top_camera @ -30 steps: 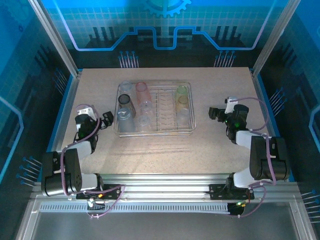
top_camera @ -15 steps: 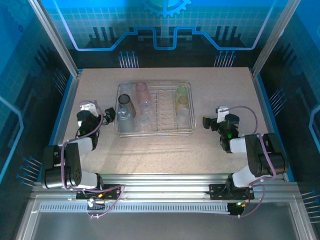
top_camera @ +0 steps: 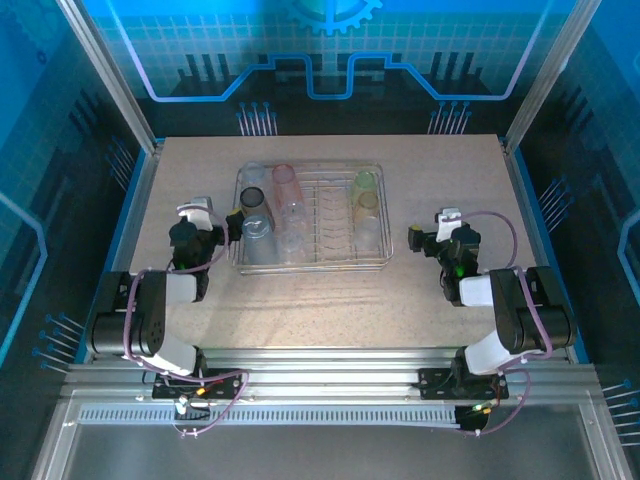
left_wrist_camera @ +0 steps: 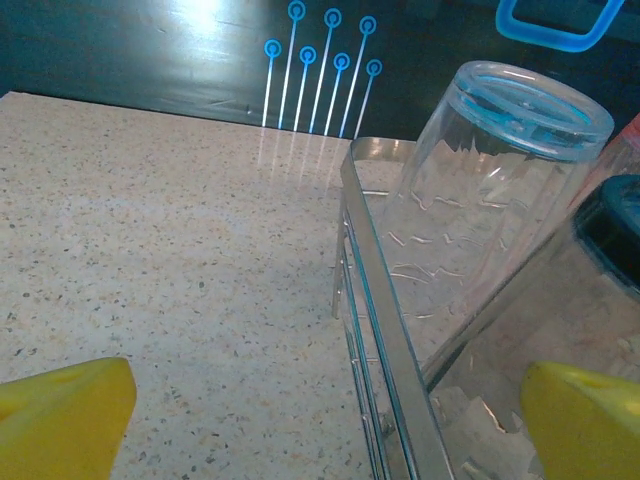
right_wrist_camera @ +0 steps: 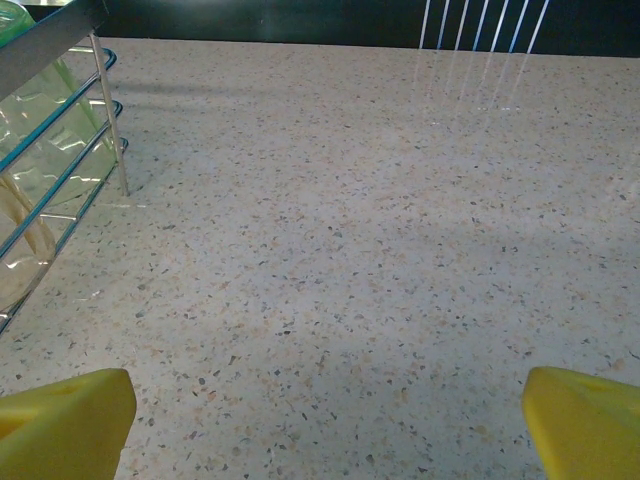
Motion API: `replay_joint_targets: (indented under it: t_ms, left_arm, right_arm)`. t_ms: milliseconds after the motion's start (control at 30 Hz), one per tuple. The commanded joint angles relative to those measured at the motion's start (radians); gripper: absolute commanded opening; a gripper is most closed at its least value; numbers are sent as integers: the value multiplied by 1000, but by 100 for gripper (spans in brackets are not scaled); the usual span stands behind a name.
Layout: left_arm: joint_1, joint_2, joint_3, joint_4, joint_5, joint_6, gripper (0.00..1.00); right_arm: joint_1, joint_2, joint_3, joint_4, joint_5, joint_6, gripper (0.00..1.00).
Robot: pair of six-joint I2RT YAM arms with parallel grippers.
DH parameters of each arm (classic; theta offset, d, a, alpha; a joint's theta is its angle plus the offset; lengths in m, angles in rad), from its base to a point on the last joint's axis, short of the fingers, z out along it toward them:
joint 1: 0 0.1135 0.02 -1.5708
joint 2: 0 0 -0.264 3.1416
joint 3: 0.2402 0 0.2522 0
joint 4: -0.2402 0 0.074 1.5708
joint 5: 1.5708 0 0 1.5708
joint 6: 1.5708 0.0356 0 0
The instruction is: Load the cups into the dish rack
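The cups point(top_camera: 284, 190) are sitting in the dish rack point(top_camera: 312, 266) on the bench point(top_camera: 330, 310). The left claw point(top_camera: 230, 224) is gaping wide and empty, straddling the rack's left rim. Any push forward is risking a knock to the leaning clear cup point(left_wrist_camera: 490, 200). The right claw point(top_camera: 414, 240) is hanging apart, empty, near the rack's right end.

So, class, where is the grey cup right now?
In the top view, the grey cup sits at the left end of the rack, left of the pink cup, close to the left end effector.
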Motion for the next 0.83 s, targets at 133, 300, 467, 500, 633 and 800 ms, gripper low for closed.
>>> replay_joint_targets:
  t_ms: [133, 300, 467, 500, 633, 800]
  left_arm:
    - [-15, 28, -30, -43, -41, 49, 99]
    - [-27, 28, -59, 13, -123, 33, 99]
    - [-27, 29, -48, -4, -118, 36, 99]
    - [-27, 29, -39, -22, -112, 39, 100]
    - [-29, 29, -28, -43, -101, 44, 99]
    - [-33, 29, -9, -75, -72, 61, 99]
  right_arm:
    - [-1, 0, 10, 44, 28, -6, 100]
    - [6, 1, 17, 30, 39, -10, 100]
    - [14, 3, 25, 17, 54, -16, 100]
    - [14, 2, 26, 17, 55, -16, 100]
    - [16, 4, 33, 4, 44, -24, 100]
    - [24, 5, 51, -30, -8, -54, 100]
